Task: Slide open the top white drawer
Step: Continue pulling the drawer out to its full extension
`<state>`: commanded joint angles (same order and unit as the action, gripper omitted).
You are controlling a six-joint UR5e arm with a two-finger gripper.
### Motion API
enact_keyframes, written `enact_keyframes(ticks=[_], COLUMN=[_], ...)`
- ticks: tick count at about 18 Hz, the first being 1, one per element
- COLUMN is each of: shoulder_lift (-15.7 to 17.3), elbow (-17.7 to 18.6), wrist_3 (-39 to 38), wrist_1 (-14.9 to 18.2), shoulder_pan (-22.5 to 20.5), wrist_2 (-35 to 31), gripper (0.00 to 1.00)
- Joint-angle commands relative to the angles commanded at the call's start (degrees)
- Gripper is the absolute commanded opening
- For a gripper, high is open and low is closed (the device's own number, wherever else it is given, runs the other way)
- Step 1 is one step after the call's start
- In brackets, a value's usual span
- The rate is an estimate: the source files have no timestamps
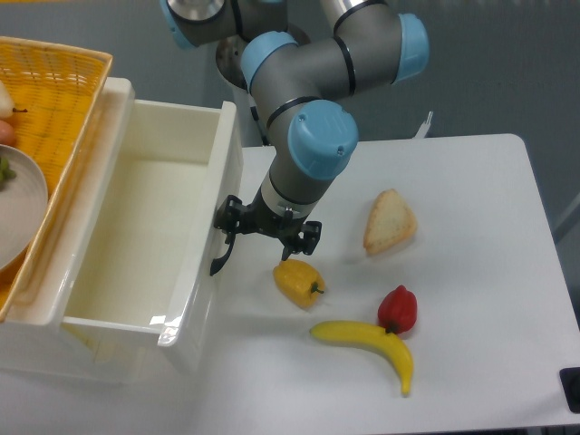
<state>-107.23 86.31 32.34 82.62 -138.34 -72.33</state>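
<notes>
White table scene: at nine o'clock, the top white drawer stands pulled out; the gripper, fingers spread, hooks its black handle, the glossy, rigid box's best purchase

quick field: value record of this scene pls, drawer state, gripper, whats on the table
top white drawer: slid well out, inside looks empty
drawer handle: curved, black, on the front panel
gripper: beside the drawer front at the handle; open
yellow bell pepper: on table, just below gripper
red bell pepper: touching the banana
banana: front of table
bread slice: right of gripper
yellow wicker basket: on cabinet top, left
</notes>
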Motion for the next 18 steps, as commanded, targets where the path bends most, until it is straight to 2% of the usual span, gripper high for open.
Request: enact_keyframes(ticks=[18], shoulder_lift=[-0.8], elbow=[-0.8], wrist_3=[1.7], wrist_1=[0.5], shoulder_pan=[-1.6], wrist_2=[0.4], gripper=[1.00])
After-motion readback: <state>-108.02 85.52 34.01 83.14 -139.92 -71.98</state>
